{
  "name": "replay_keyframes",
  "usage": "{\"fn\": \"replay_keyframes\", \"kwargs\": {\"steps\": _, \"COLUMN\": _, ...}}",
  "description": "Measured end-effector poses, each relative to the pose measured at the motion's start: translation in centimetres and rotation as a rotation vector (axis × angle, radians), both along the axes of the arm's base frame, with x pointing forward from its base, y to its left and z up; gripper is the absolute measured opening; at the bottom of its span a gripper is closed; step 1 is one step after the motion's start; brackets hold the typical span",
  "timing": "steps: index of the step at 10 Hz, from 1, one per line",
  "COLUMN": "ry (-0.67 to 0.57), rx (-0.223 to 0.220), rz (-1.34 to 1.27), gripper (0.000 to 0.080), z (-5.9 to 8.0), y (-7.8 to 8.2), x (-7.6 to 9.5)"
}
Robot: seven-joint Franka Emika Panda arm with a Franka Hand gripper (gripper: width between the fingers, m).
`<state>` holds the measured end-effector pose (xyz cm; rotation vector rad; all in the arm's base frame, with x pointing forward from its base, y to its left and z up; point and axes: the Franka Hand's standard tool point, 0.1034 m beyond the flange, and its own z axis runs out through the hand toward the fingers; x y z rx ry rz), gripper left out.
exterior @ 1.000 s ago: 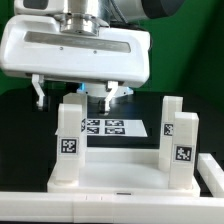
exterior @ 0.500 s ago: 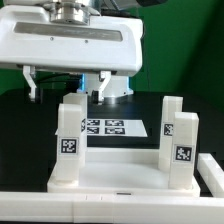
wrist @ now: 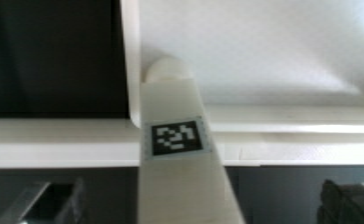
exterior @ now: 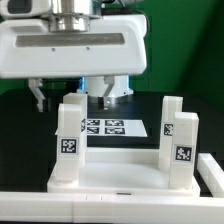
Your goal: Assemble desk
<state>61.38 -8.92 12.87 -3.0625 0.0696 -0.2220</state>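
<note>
Here the pincer (exterior: 74, 96) hangs from the broad white hand of the arm, above the front left of the desk. Its two fingers (exterior: 104, 95) stand apart, and nothing is held between them. In the wrist view the dark fingertips (wrist: 51, 202) sit on either side of a leg (wrist: 175, 130), with a clear gap between each tip and the leg's sides. Whether any finger grazes the leg's top cannot be told.

The tabletop (exterior: 120, 178) lies on the dark worktop (exterior: 20, 140) with its rimmed side up, so it reads as a shallow tray. Four legs stand upright in its corners. The near leg on the exterior view's left (exterior: 68, 145), which is just below the pincer, and the near leg on the exterior view's right (exterior: 183, 150) each carry a small black-and-white tag on the face toward the camera. Behind them stand the far left leg (exterior: 76, 102) and the far right leg (exterior: 171, 115). The floor of the tray between the legs is bare white.

The marker board (exterior: 115, 127) lies flat on the worktop behind the tabletop, between the two rows of legs as seen from the front. A long white bar (exterior: 100, 205) runs across the foreground, just in front of the tabletop.
</note>
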Motion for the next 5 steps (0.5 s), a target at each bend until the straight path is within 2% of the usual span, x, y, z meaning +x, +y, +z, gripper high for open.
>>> {"fn": "replay_keyframes", "kwargs": {"steps": 1, "ry": 0.074, "rx": 0.027, "rz": -0.009, "gripper": 0.0649, "z": 0.1, "y": -0.3, "x": -0.6}}
{"fn": "replay_keyframes", "kwargs": {"steps": 2, "ry": 0.155, "rx": 0.046, "rz": 0.011, "gripper": 0.0649, "z": 0.9, "y": -0.7, "x": -0.9}}
{"fn": "replay_keyframes", "kwargs": {"steps": 3, "ry": 0.184, "rx": 0.057, "rz": 0.008, "gripper": 0.0649, "z": 1.7, "y": -0.7, "x": -0.8}}
{"fn": "replay_keyframes", "kwargs": {"steps": 5, "ry": 0.192, "rx": 0.06, "rz": 0.01, "gripper": 0.0649, "z": 1.5, "y": -0.6, "x": -0.9}}
